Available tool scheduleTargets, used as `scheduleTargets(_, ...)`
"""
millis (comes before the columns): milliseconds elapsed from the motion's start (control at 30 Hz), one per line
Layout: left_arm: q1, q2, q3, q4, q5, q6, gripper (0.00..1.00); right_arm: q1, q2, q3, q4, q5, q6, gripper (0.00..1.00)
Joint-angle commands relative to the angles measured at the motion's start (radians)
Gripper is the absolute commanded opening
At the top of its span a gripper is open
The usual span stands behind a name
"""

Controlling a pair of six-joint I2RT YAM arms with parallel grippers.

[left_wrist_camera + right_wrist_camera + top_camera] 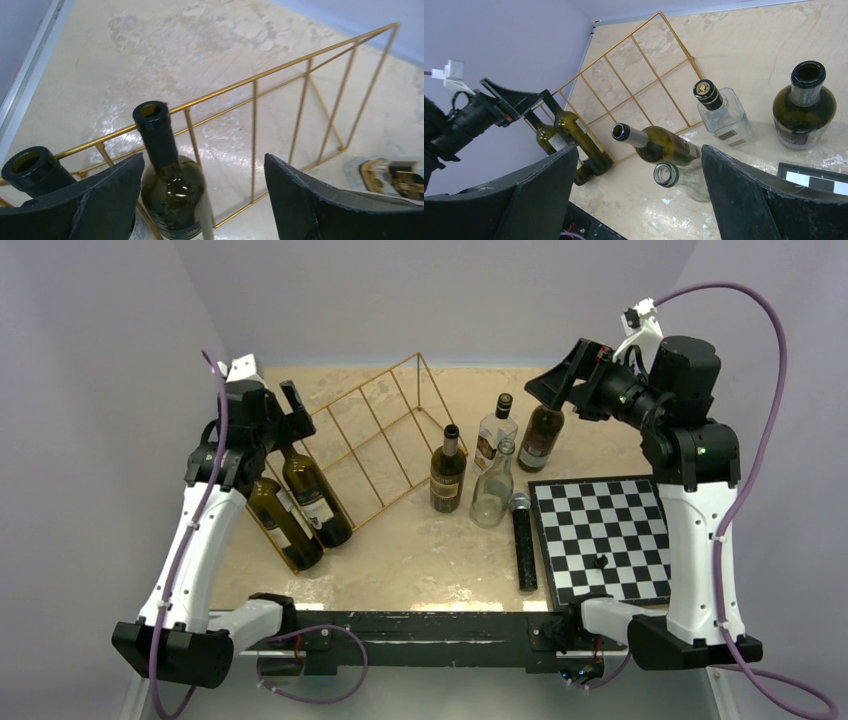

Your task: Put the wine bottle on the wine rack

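Hovering over the wine bottle (172, 192) on the wine rack (280, 72), the left end effector (205, 167) is spread; label unreadable.

**Desk:** What did the overhead give you on the left?

**Me:** I saw a dark wine bottle (316, 498) and a second bottle (290, 532) lying side by side in the near slots of the gold wire wine rack (385, 435). My left gripper (288, 425) was right at their necks.

**Desk:** And the right?

**Me:** My right gripper (548, 390) hung by a round-bodied dark bottle (541, 435). A gold-labelled bottle (447, 472), a clear square bottle (495, 435) and a clear empty bottle (493, 490) stood left of the chessboard (603, 525). A black microphone (523, 540) lay along its left edge.
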Motion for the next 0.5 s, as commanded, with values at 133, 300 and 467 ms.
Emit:
scheduleTargets(133, 0.007, -0.052, 0.104, 0.034, 0.351, 0.095, 0.95, 0.001, 0.019, 0.039, 0.016, -0.055, 0.003, 0.98)
scheduleTargets(300, -0.011, 0.006, 0.115, 0.084, 0.755, 0.171, 0.94, 0.0, 0.006, -0.001, 0.077, -0.177, 0.001, 0.98)
scheduleTargets(467, -0.164, 0.032, 0.107, 0.138, 0.861, 0.283, 0.96, 0.0, -0.005, -0.026, 0.099, -0.197, 0.01, 0.98)
